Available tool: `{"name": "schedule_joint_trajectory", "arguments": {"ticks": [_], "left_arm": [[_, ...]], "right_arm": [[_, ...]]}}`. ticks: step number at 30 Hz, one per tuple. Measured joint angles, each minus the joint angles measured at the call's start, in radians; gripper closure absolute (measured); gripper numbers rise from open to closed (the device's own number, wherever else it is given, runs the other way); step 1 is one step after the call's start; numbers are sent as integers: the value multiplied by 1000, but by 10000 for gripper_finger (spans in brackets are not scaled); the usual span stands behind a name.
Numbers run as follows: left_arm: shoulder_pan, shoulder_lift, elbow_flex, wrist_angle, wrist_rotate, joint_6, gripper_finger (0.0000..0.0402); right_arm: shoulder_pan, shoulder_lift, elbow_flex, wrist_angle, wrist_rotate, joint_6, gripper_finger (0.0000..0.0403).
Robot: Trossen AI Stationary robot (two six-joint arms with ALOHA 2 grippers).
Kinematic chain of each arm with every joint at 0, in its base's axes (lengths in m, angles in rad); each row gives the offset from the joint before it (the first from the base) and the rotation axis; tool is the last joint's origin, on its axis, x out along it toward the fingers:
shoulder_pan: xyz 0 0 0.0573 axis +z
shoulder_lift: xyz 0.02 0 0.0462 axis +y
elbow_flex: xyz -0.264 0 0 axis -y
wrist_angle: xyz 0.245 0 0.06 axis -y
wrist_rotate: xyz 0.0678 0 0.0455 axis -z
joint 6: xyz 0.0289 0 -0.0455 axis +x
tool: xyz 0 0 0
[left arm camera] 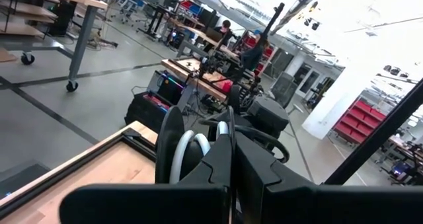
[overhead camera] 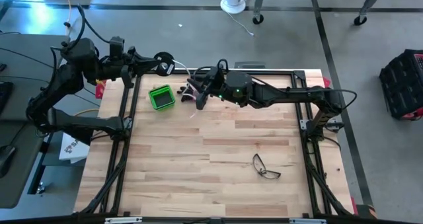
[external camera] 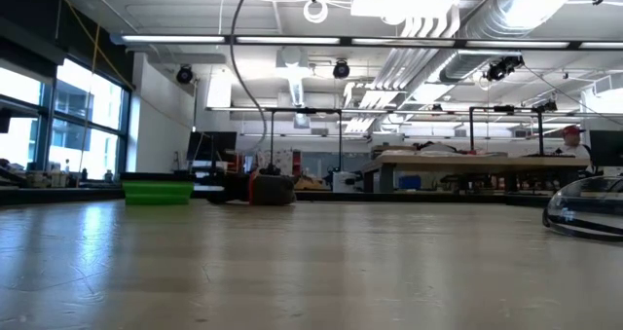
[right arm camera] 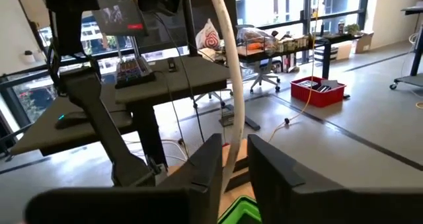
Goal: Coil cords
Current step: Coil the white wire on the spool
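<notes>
Above wooden table [overhead camera: 218, 158], white cord [right arm camera: 228, 85] between right gripper [right arm camera: 234, 161] jaws.

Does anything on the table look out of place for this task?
One thing: a pair of glasses lies alone on the table's near right part, far from both grippers and the white cord. Otherwise nothing looks spilled or damaged; the green box sits upright.

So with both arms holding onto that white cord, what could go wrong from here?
1. The right gripper has the white cord between its fingers; if it does not clamp firmly, the cord may slide through.
2. The left gripper holds the black reel past the table's far edge; a tug could pull the reel loose and drop it off the table.
3. The green box sits close by; the cord might snag it.
</notes>
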Motion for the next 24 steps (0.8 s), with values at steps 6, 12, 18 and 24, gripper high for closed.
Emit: {"name": "schedule_joint_trajectory", "arguments": {"ticks": [6, 12, 18, 24], "left_arm": [[0, 0, 0, -9, -19, 5, 402], [0, -1, -11, -64, -85, -1, 401], [0, -3, -109, 24, -97, -97, 402], [0, 9, -172, 164, -86, -235, 401]], "right_arm": [[0, -1, 0, -14, 0, 2, 396], [16, -1, 0, -59, -6, 26, 400], [52, -1, 0, -58, -61, 26, 402], [75, 1, 0, -39, -65, 26, 402]]}}
